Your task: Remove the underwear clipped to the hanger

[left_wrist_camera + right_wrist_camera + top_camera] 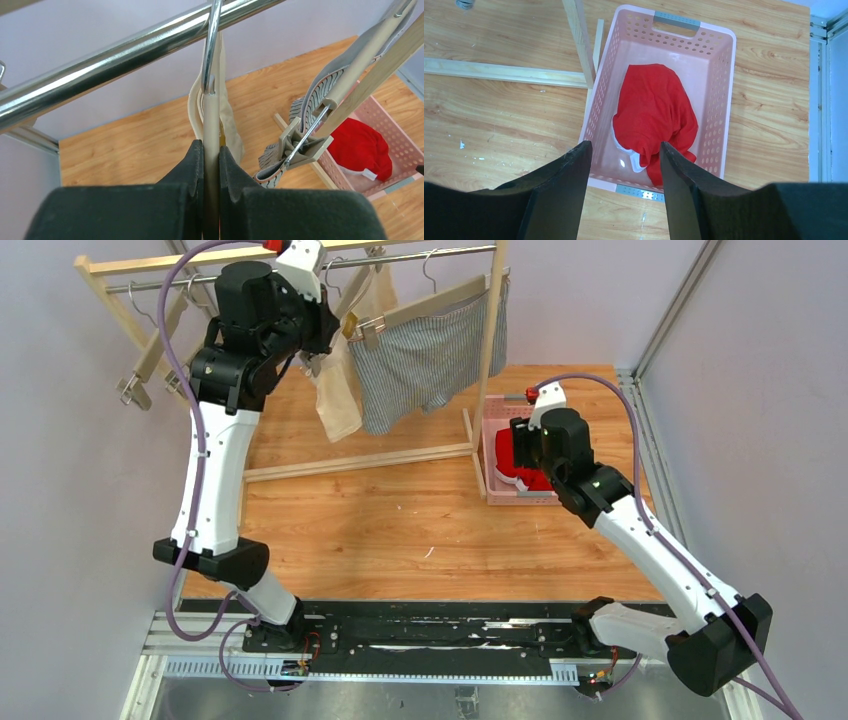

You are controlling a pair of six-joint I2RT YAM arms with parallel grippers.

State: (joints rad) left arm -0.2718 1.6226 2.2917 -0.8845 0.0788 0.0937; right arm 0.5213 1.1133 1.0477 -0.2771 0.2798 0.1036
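High at the rack, my left gripper (pixel 211 150) is shut on the beige wooden hanger (pixel 211 117) that carries the cream underwear (pixel 231 125). From above, that cream pair (pixel 338 400) droops below the left gripper (pixel 322 348). To its right the pinstriped underwear (pixel 430 360) stays clipped to a second hanger, and its clip (pixel 300 145) shows beside my fingers. The red underwear (pixel 654 112) lies crumpled in the pink basket (pixel 720 100). My right gripper (pixel 624 150) hovers open over the basket's near end, holding nothing.
A wooden-framed rack with a metal rail (pixel 125 55) stands at the back of the table, and its base bars (pixel 360 462) run across the wood. An empty clip hanger (pixel 150 360) hangs at the rail's left end. The basket (pixel 494 445) sits against the rack's right post.
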